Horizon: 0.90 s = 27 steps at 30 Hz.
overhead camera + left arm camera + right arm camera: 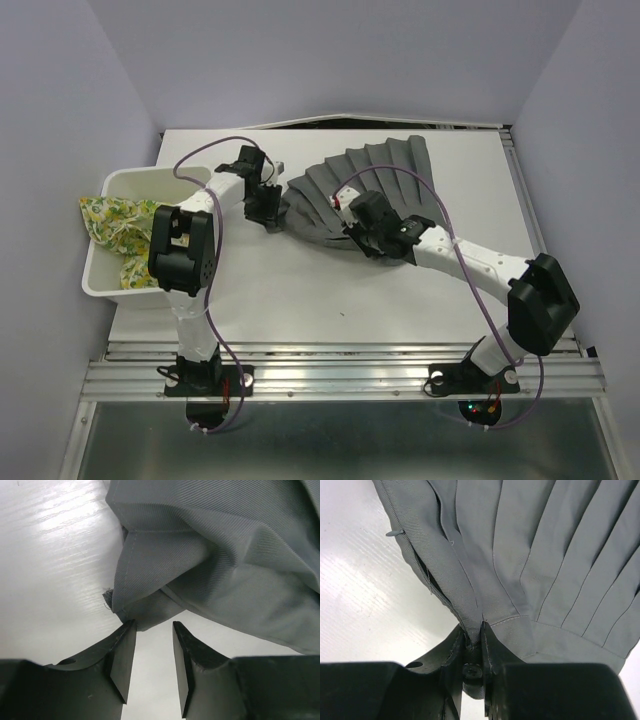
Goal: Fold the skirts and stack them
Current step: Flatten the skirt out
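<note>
The grey pleated skirt (375,175) lies fanned out on the table at the back middle. My right gripper (350,222) is shut on its waistband edge, and the right wrist view shows grey cloth (520,555) pinched between the jaws. My left gripper (268,212) is open at the skirt's left corner; in the left wrist view that corner (150,605) lies just ahead of my fingertips (127,640), with nothing between them. The lemon-print skirt (115,225) lies bunched in the basket at the left and hangs over its left rim.
The white plastic basket (120,180) stands at the table's left edge, close to my left arm. The white table (330,300) ends at a metal rail in front. Purple cables loop over both arms.
</note>
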Each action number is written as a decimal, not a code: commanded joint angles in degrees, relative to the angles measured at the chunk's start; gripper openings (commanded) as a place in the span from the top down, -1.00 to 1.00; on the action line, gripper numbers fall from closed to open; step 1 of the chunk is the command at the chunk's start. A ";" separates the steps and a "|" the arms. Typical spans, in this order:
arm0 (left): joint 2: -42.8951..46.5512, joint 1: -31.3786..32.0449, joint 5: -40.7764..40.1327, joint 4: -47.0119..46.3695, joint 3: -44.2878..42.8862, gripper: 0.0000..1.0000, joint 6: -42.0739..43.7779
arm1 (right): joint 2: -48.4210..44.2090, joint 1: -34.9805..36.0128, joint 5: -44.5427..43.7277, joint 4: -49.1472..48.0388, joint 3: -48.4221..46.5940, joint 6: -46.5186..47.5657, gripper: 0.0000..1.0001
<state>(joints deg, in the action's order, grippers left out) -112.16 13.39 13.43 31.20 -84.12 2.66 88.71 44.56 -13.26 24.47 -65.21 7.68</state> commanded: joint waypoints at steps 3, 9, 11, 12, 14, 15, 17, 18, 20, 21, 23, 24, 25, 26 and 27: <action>2.12 -0.20 -3.06 0.00 0.97 0.07 -1.69 | -1.69 -1.05 0.69 0.67 -2.91 -0.48 0.99; 3.35 -0.20 -3.06 -0.70 3.96 -0.25 -2.21 | -1.61 -1.05 0.43 0.76 -3.17 -0.48 0.99; 3.35 -0.20 -2.45 -1.14 4.92 -0.26 -2.30 | -1.69 -1.05 0.42 0.84 -3.26 -0.30 0.99; 3.35 -0.20 -2.18 -1.49 5.27 -0.26 -2.30 | -1.78 -1.57 0.34 0.84 -3.34 -0.39 0.99; 2.83 -0.20 -1.31 -1.76 5.37 -0.26 -2.30 | -1.87 -1.58 0.34 0.93 -3.69 -0.39 0.99; 2.65 -0.29 -0.95 -1.93 5.11 -0.26 -2.30 | -1.87 -2.27 0.34 1.02 -3.87 -0.56 0.99; 2.21 -0.29 1.58 -2.46 4.58 -0.22 -2.30 | -2.13 -2.28 0.60 1.11 -4.22 -0.65 0.99; 2.21 -0.29 2.73 -3.59 4.58 -0.19 -2.30 | -2.48 -2.98 0.60 1.11 -4.31 -0.65 0.99; 2.56 -0.29 5.80 -5.00 4.75 0.01 -2.30 | -2.66 -3.51 0.77 1.46 -4.66 -0.74 0.99; 2.65 -0.29 6.08 -6.23 4.84 0.09 -2.30 | -2.84 -4.03 0.86 1.63 -5.18 -0.91 0.99; 3.43 -0.38 5.99 -8.34 4.84 0.44 -2.30 | -3.27 -4.57 0.95 1.98 -5.45 -0.83 0.99; 3.61 -0.38 5.73 -8.78 4.84 0.52 -1.96 | -3.45 -5.09 0.95 2.07 -5.54 -0.74 0.99; 3.79 -0.38 5.47 -8.88 4.49 0.65 -1.43 | -3.63 -5.09 0.95 2.25 -5.63 -0.65 0.99; 3.88 -0.47 5.38 -8.96 3.53 0.88 -0.99 | -4.06 -5.70 1.04 2.25 -5.63 -0.48 0.99; 3.88 -0.38 5.29 -8.44 3.00 1.00 0.15 | -4.15 -6.49 1.04 2.42 -5.72 -0.39 0.99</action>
<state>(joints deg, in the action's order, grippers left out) -111.96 13.39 17.39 24.69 -79.18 0.75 87.72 39.77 -12.36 26.85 -67.81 7.51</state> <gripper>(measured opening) 0.097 0.197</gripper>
